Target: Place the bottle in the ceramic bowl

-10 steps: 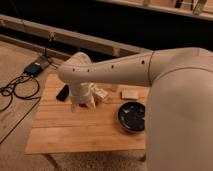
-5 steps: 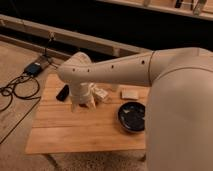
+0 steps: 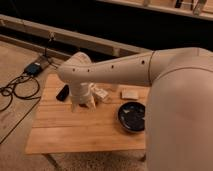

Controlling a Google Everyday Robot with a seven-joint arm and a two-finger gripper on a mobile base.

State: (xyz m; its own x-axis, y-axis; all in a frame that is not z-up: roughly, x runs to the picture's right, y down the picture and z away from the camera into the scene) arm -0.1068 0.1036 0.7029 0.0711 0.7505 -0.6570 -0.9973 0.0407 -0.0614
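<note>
Observed from my station: the arm (image 3: 117, 70) reaches in from the right of the frame across the table (image 3: 80, 134), with its wrist bent downward at centre left. The gripper (image 3: 83, 100) hangs well above the boards there. It is partly open and not grasping anything.

The bottle (image 3: 101, 92) is the whitish stubby shape just right of the gripper, at table level. Whether the two are touching cannot be made out. The steep downward approach suits a short item standing on a flat top, which I judge is why the wrist is held so.

The bowl (image 3: 132, 116) sits right of centre near the front edge, apart from the bottle, with nothing seen inside it. A pale block (image 3: 130, 93) lies just above the bowl, between it and the rear edge. A dark object (image 3: 63, 92) rests at the table's left. Cables (image 3: 15, 91) lie on the floor at far left.

Assessment: the task is at the pickup stage and delivery is not done. The carry to the bowl would be a short move toward lower right. The block stands clear of that line, so clipping it is unlikely.
</note>
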